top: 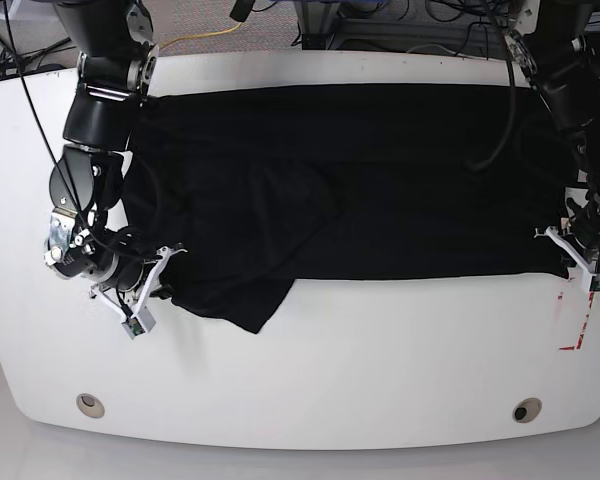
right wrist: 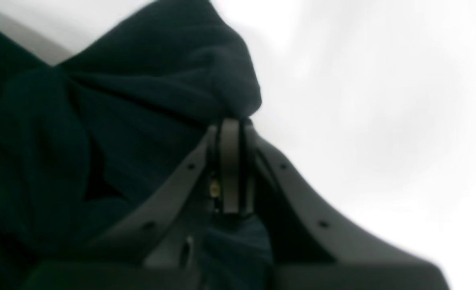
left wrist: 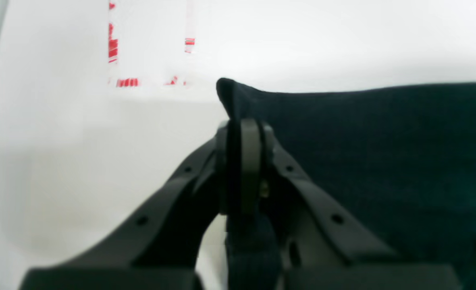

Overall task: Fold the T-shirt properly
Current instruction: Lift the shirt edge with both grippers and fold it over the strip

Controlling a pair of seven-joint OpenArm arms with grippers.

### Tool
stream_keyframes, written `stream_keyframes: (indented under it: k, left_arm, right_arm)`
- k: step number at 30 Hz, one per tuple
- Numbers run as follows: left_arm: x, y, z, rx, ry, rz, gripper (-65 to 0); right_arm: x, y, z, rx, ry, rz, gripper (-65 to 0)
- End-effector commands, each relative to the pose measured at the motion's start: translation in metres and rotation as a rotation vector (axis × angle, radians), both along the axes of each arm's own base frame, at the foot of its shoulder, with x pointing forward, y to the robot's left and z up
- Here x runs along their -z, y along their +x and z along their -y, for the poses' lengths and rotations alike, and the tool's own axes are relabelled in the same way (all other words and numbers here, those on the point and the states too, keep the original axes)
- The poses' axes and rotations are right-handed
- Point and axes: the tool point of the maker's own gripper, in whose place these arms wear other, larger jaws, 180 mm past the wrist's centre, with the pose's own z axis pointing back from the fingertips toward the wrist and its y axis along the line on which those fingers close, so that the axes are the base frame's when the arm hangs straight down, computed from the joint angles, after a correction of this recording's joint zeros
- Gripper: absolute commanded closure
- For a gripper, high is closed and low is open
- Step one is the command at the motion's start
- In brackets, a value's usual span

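A broad white table with rounded corners [top: 310,370] fills the room's middle, cables and a strip of carpet showing past its far edge, and two small round holes near its front edge. Across the far half of it lies the plain black soft-fabric T-shirt [top: 380,190], spread wide from one arm to the other, its front edge running fairly straight on the base view's right and sagging into a loose rumpled flap on that view's left. A fold of cloth lies creased over the middle.

The two dark arms reach down from the far corners. The right gripper [top: 165,262] sits at the shirt's rumpled corner; seen from its own wrist, its grey jaws are pressed together with a bunched hump of black cloth caught at the tips [right wrist: 230,121]. The left gripper [top: 568,250] is at the opposite front corner of the shirt, close to the table's side edge; from its wrist its jaws are likewise pressed together, pinching a raised peak of the fabric [left wrist: 244,123].

Small red tape marks [top: 570,335] sit on the table just beside the left gripper.
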Motion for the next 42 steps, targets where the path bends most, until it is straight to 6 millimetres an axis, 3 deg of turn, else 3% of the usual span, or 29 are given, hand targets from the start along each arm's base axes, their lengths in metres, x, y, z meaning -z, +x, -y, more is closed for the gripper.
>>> stream_keyframes:
  k: [1, 7, 10, 15, 20, 27, 42]
  left_arm:
    - [-0.032, 0.01, -0.001, 0.01, 0.042, 0.094, 0.0]
    - [-0.04, -0.016, 0.008, 0.02, 0.098, 0.124, 0.0]
    - [-0.043, -0.029, 0.016, 0.056, 0.133, 0.105, 0.0]
    - [-0.041, -0.061, 0.008, 0.087, 0.198, 0.003, 0.0]
    - [-0.036, -0.092, -0.007, 0.042, 0.236, -0.069, 0.0]
    - [-0.026, -0.121, -0.006, 0.06, 0.269, -0.132, 0.0]
    - [0.004, -0.173, 0.003, 0.077, 0.264, -0.259, 0.0]
  right_arm:
    - [-0.032, 0.008, 0.007, -0.002, -0.044, 0.087, 0.0]
    - [-0.052, -0.011, 0.005, -0.026, -0.134, 0.133, 0.0]
    - [-0.059, -0.022, 0.015, -0.001, -0.167, 0.145, 0.0]
    - [-0.061, -0.043, 0.028, 0.035, -0.204, 0.142, 0.0]
    - [-0.051, -0.068, 0.033, 0.042, -0.233, 0.116, 0.0]
    - [-0.034, -0.109, 0.05, 0.091, -0.281, 0.01, 0.0]
    - [0.002, -0.187, 0.054, 0.118, -0.082, -0.156, 0.0]
